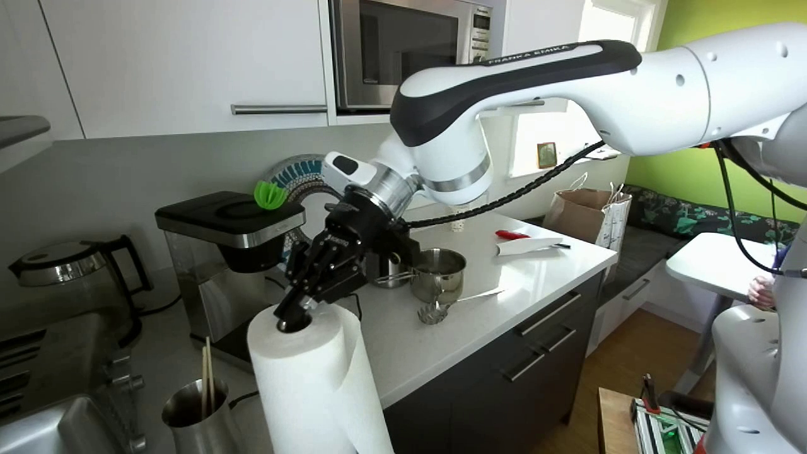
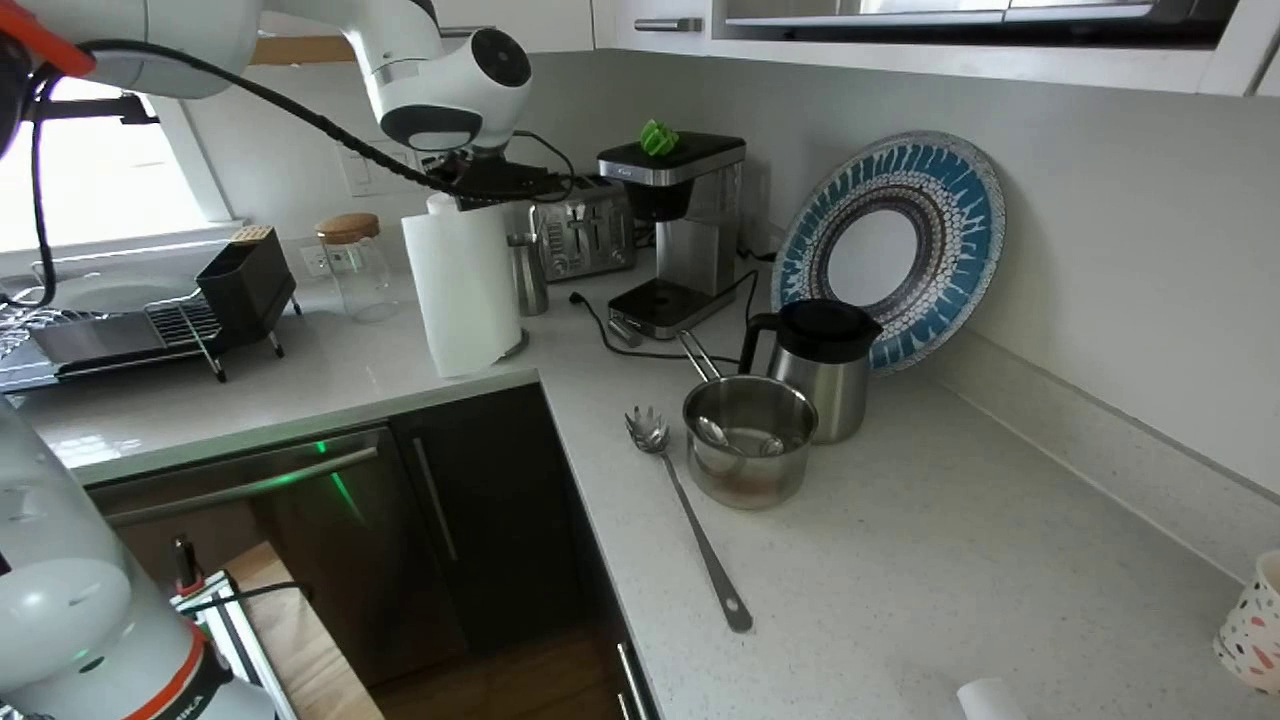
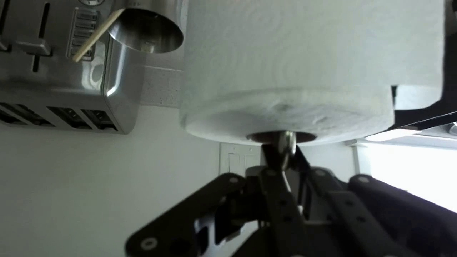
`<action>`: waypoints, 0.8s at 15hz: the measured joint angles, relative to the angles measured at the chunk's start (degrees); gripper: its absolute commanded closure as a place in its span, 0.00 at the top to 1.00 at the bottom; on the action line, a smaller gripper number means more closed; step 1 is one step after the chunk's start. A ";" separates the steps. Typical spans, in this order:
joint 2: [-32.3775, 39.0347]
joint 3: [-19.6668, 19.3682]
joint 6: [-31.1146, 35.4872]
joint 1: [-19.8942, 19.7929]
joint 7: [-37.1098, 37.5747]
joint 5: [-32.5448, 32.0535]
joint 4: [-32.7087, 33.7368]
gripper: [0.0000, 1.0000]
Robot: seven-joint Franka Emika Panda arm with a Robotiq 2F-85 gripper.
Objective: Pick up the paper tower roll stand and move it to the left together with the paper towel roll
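Over the pale kitchen counter (image 2: 900,540), I have the gripper (image 3: 285,155) clamped on the stand's metal post (image 3: 287,141) poking from the paper towel roll (image 2: 462,285), roughly upright near the counter's inside corner, presumably so both travel left together, uncrushed.

the roll (image 1: 296,391) is white with faint swirls, the gripper (image 3: 285,155) black, the arm (image 1: 668,94) black and white. the plate (image 2: 958,235) is ringed in blue, white and grey, the cup (image 2: 1252,632) white with pink and dark spots.
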 measured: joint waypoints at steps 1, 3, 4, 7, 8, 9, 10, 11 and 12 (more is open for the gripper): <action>1.22 1.25 2.39 0.67 -0.02 -0.57 1.42 0.03; 3.23 3.39 7.14 2.12 -0.06 -1.85 4.27 0.03; 4.16 4.28 9.13 2.82 -0.06 -2.47 5.82 0.03; 7.48 6.16 10.37 4.04 -0.21 -2.80 11.33 0.03; 8.85 6.65 10.01 4.18 -0.30 -2.80 13.30 0.03; 10.33 7.09 9.64 4.25 -0.47 -2.80 15.30 0.03; 11.85 7.43 9.28 4.27 -0.66 -2.80 17.26 0.03; 13.52 7.70 8.90 4.27 -0.85 -2.80 19.30 0.03; 15.27 7.85 8.13 4.24 -1.04 -2.80 21.41 0.03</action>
